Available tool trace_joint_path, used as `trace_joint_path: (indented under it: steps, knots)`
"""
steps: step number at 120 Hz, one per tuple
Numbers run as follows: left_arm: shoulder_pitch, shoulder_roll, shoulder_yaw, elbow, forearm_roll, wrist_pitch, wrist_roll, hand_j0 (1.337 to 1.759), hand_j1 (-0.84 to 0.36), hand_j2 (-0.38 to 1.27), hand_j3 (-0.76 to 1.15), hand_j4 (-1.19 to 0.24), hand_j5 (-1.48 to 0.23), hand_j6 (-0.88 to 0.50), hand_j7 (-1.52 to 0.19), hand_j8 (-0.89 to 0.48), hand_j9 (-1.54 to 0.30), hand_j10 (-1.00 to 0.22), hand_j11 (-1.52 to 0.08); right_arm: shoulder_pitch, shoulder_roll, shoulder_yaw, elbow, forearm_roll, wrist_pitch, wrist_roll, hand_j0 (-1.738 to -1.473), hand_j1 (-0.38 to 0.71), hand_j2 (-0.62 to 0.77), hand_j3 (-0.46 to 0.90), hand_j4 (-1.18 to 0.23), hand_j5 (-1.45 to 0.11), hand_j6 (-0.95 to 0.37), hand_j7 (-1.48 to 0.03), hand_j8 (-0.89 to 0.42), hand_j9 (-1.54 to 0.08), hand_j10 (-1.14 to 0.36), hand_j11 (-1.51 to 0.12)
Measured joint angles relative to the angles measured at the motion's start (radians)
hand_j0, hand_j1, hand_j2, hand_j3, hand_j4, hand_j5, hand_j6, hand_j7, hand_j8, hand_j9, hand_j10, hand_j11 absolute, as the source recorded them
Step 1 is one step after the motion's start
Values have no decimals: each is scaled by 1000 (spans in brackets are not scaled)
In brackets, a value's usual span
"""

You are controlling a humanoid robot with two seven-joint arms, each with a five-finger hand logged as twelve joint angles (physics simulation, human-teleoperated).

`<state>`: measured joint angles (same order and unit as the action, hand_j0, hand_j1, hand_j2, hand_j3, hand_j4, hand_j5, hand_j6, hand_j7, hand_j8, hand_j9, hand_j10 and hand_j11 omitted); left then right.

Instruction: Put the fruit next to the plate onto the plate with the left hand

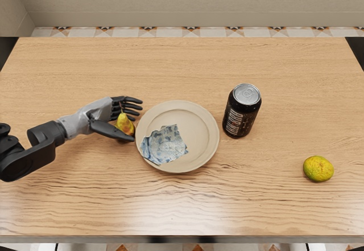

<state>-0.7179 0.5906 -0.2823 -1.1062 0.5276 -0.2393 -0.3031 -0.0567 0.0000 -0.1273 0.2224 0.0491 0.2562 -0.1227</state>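
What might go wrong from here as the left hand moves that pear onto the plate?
The left hand is still open around the pear, so the rounded fruit may slip out as the fingers close. The pear sits right by the plate rim, so carrying it too low could catch the rim and shove the plate. If released carelessly, it might roll across the plate toward the soda can.

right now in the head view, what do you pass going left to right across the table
left hand at the pear → plate → can → citrus
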Motion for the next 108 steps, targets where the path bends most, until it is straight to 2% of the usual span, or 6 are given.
trace_joint_path:
  steps: [23, 27, 36, 50, 70, 108]
  knots:
    - [11, 0, 1, -6, 0, -1, 5, 1651, -152, 79, -12, -418, -542, -418, -543, -418, -543, -417, -543, 0, 0, 0, 0, 0, 0, 0, -1658, -329, -3, 0, -17, -22, -16, -22, -16, -22, -16, -22]
    - [16, 0, 1, -8, -1, -1, 6, 1639, -170, -1, 154, -432, -557, -432, -557, -432, -558, -427, -559, 0, 0, 0, 0, 0, 0, 0, -1658, -329, -3, 0, -17, -22, -16, -22, -16, -22, -16, -22]
    - [17, 1, 1, -12, -1, -1, 7, 1641, -203, -11, 289, -466, -592, -416, -611, -463, -596, -456, -598, 0, 0, 0, 0, 0, 0, 0, -1658, -329, -3, 0, -17, -22, -16, -22, -16, -22, -16, -22]
    - [17, 10, 2, -14, 0, -1, 8, 1648, -244, 45, 171, -505, -648, -481, -643, -503, -651, -489, -652, 0, 0, 0, 0, 0, 0, 0, -1658, -329, -3, 0, -17, -22, -16, -22, -16, -22, -16, -22]
    - [17, 30, 2, -19, 0, -2, 8, 1654, -284, 72, 76, -545, -708, -534, -706, -540, -709, -440, -710, 0, 0, 0, 0, 0, 0, 0, -1658, -329, -3, 0, -17, -22, -16, -22, -16, -22, -16, -22]
    - [2, 67, -1, -59, -1, -9, 7, 1656, -402, 129, 16, -605, -797, -603, -798, -427, -810, -338, -806, 0, 0, 0, 0, 0, 0, 0, -1658, -329, -3, 0, -17, -22, -16, -22, -16, -22, -16, -22]
